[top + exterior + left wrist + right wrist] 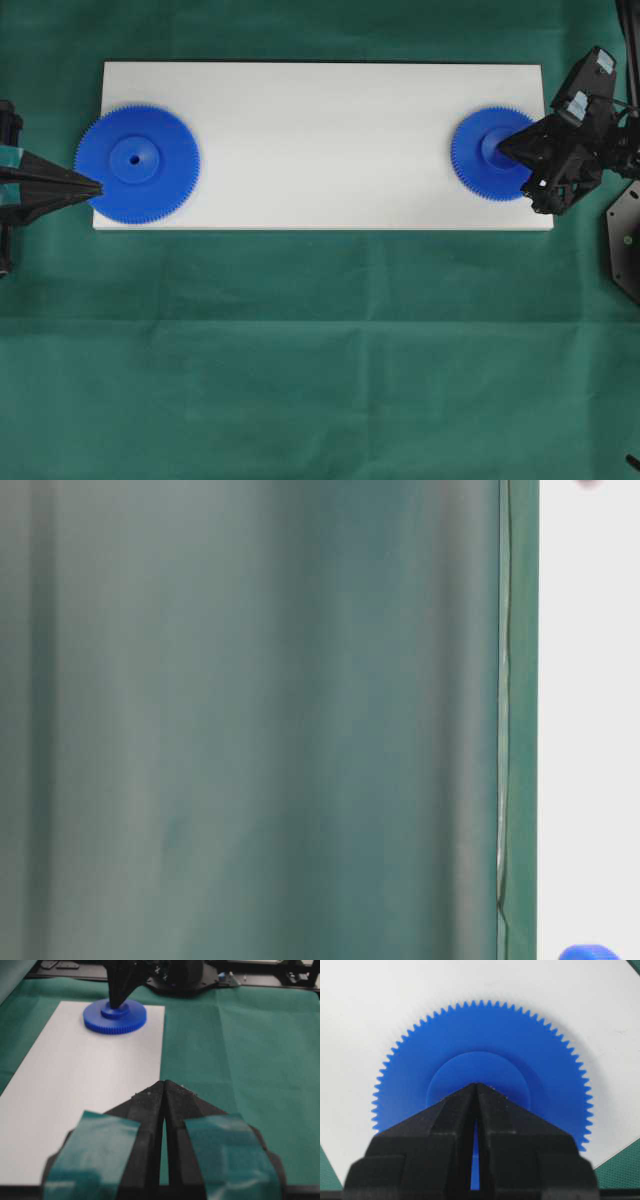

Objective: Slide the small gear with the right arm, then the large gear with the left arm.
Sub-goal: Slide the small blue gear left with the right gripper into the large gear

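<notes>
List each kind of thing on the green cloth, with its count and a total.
Blue gears: 2, the large gear and the small gear
White boards: 1, the board
Grippers: 2, the left gripper and the right gripper
Total: 5

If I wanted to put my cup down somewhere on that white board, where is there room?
The middle of the white rectangular board is bare, between the wide blue plastic gear and the smaller blue gear. Both ends are crowded by black closed grippers: left, right.
</notes>
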Controlling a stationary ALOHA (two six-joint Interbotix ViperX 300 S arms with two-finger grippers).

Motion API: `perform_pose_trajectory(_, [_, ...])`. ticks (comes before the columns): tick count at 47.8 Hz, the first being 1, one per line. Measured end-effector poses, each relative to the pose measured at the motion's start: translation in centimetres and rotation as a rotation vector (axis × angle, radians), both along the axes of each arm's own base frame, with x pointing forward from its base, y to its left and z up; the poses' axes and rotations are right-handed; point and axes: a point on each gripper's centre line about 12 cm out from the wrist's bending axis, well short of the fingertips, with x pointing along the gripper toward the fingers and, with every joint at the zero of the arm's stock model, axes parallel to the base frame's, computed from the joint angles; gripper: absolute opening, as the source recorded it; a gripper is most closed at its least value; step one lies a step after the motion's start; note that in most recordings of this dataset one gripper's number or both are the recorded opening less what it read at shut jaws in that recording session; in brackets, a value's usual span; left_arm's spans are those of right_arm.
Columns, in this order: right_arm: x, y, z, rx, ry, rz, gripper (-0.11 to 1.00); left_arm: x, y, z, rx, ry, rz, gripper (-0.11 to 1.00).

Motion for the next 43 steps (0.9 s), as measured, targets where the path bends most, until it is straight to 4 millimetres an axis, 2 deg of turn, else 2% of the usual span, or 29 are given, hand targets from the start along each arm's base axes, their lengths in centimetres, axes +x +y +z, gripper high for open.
perform_pose_trajectory(12, [0.3,-0.2,-0.1,0.005,0.004,-0.002,0.5,0.0,0.0,-0.1,-0.002,0.003,0.0,0.0])
perform_pose_trajectory(21, [2.3,-0.6,-0.4,0.003,-0.006,0.021,0.5,0.0,0.0,0.0,-0.005,0.001,0.0,0.0])
perform_pose_trajectory(29, [7.0,-0.9,-0.6,-0.002,-0.019,0.098,0.5,0.0,0.0,-0.2,-0.011,0.006,0.0,0.0])
perform_pose_trajectory(43, [19.2,-1.1,-1.4,-0.05,-0.057,0.25,0.5,0.0,0.0,-0.2,-0.016,0.006,0.0,0.0])
